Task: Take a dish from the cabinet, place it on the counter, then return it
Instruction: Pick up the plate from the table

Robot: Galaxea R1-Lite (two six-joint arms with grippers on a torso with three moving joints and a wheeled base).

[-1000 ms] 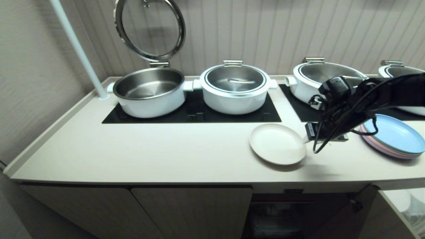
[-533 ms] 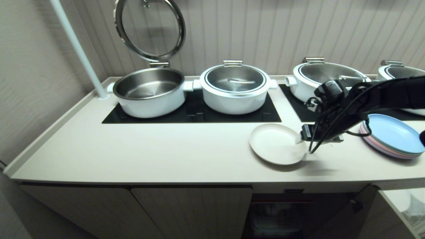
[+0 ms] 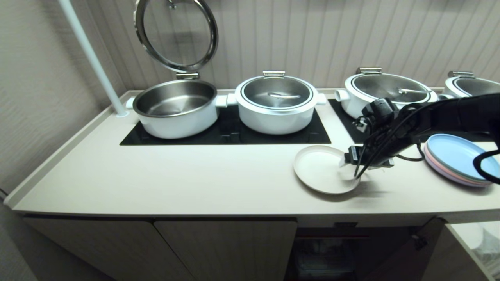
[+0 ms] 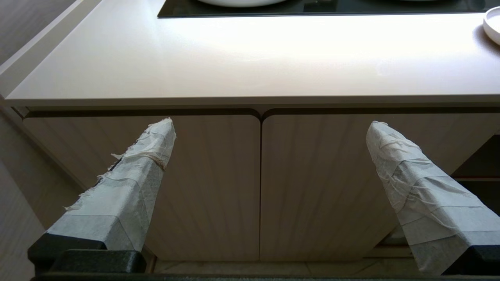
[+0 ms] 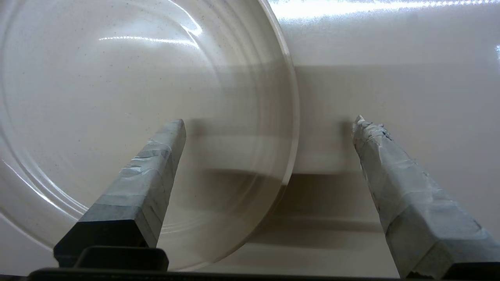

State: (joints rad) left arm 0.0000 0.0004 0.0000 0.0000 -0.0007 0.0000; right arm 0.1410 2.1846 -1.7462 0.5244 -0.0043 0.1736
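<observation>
The cream-white dish (image 3: 318,168) lies flat on the counter (image 3: 175,179), in front of the cooktop. My right gripper (image 3: 347,164) is low at the dish's right edge. In the right wrist view the gripper (image 5: 268,121) is open; one finger is over the dish (image 5: 117,97), the other over bare counter (image 5: 390,58), and the rim runs between them untouched. My left gripper (image 4: 270,122) is parked open, facing the closed cabinet doors (image 4: 258,187). An open cabinet compartment (image 3: 332,253) shows dark under the dish.
Several white pots (image 3: 275,103) stand on black cooktop panels (image 3: 226,134); the leftmost has its glass lid (image 3: 175,33) raised. A stack of pastel plates (image 3: 457,160) lies right of my right arm. A white pole (image 3: 93,58) rises at the back left.
My right gripper has moved left and down until it straddles the dish's right rim, and its jaws have spread wider. The dish has stayed in place.
</observation>
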